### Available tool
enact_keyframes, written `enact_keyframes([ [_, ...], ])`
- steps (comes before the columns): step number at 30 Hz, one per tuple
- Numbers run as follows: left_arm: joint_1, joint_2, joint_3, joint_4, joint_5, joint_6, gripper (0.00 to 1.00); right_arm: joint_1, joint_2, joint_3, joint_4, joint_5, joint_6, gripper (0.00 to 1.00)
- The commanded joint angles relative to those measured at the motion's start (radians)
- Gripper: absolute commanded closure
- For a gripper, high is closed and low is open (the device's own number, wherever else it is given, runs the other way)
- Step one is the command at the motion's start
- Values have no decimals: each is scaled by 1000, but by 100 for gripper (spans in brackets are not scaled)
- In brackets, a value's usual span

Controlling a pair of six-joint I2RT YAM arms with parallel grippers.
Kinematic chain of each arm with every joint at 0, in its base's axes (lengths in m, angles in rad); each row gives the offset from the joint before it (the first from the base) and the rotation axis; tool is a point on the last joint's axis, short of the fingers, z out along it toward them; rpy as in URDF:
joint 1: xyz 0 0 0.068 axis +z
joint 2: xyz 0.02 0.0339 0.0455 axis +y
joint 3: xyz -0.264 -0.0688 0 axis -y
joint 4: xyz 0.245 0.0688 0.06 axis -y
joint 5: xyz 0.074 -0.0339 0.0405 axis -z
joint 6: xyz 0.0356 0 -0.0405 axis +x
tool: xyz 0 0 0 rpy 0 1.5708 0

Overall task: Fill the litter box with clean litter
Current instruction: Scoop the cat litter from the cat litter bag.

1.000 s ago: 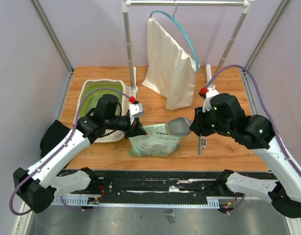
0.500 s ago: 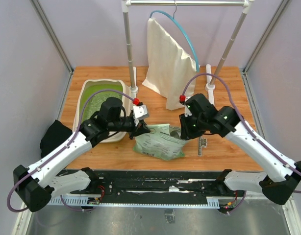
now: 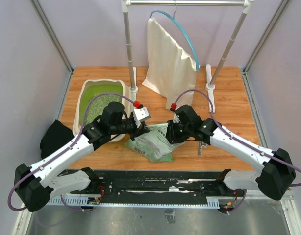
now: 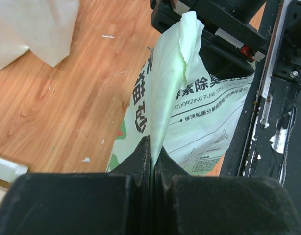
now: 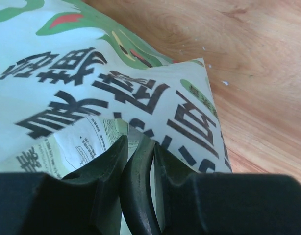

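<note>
Both arms bend inward at the green litter bag [image 3: 153, 142], left gripper [image 4: 151, 147] pinching its top edge, right gripper [image 5: 138, 142] narrow on a dark handle [image 5: 138, 196] at its mouth; the litter box [image 3: 104, 82] sits back-left.

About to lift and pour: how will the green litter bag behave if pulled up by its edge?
Probably floppy: the litter bag creases and folds where the left gripper pinches its thin film. Likely bottom-heavy, since it bulges low on the table while the top stands slack. The smooth film may slip.
</note>
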Motion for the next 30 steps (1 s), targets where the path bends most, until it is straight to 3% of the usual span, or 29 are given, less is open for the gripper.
enact_keyframes([
  [1, -4, -6, -3, 74, -4, -21, 99, -38, -47, -113, 182, -109, 101, 99],
  [6, -5, -19, -1, 115, 32, -76, 100, -114, -116, -264, 420, -225, 284, 99],
  [14, -37, -57, -12, 140, 27, -164, 100, -108, -77, -398, 645, -122, 441, 99],
  [20, -52, -59, -46, 192, 3, -204, 99, -45, 35, -332, 704, -160, 420, 99],
  [30, -66, -75, -65, 268, 4, -262, 100, -54, 82, -456, 1218, -279, 693, 99],
])
